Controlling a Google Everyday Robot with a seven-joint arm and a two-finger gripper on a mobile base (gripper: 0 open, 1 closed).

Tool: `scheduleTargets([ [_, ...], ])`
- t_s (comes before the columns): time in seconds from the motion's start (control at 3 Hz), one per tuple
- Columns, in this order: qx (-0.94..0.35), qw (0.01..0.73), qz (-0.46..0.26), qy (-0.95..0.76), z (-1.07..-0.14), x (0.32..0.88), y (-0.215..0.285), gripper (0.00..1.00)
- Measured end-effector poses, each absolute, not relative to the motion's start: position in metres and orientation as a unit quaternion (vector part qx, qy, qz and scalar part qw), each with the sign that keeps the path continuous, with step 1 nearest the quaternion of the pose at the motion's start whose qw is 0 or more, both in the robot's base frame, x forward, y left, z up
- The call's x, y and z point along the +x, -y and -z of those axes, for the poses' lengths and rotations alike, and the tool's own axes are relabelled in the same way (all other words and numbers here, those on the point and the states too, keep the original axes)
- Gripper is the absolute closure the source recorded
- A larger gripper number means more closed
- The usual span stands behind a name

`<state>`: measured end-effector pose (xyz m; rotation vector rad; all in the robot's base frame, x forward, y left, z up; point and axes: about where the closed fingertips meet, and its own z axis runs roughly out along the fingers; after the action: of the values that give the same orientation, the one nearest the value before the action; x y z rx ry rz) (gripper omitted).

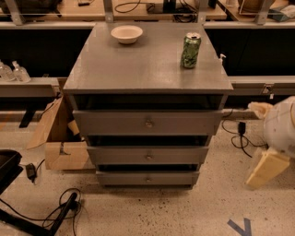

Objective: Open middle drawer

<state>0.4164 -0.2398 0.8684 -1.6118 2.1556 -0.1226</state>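
gripper (267, 167) seemingly right of middle drawer (120, 156)

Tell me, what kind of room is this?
Probably a robot lab or workshop. A workbench stands behind the grey cabinet, cords trail over the floor, and a robot's hand hangs low on the right, apart from the middle drawer.

Speckled floor (193, 212); cluttered workbenches (55, 11) behind

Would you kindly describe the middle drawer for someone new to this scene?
Left of the claw, low at right, stands the grey cabinet holding a bowl and green can. The middle drawer is second of its three fronts, below the top drawer and above the bottom drawer.
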Motion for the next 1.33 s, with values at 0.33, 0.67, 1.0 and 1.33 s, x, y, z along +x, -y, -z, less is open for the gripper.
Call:
scheduleTargets([
  [0.33,-0.583,0.247,0.043,-0.773,-0.811,0.412,0.255,0.0],
  [0.67,-0.591,0.267,0.05,-0.759,-0.778,0.422,0.266,0.0],
  [1.0,-0.603,0.25,0.061,-0.755,-0.755,0.434,0.273,0.0],
  [1.33,-0.599,0.249,0.062,-0.759,-0.756,0.434,0.273,0.0],
])
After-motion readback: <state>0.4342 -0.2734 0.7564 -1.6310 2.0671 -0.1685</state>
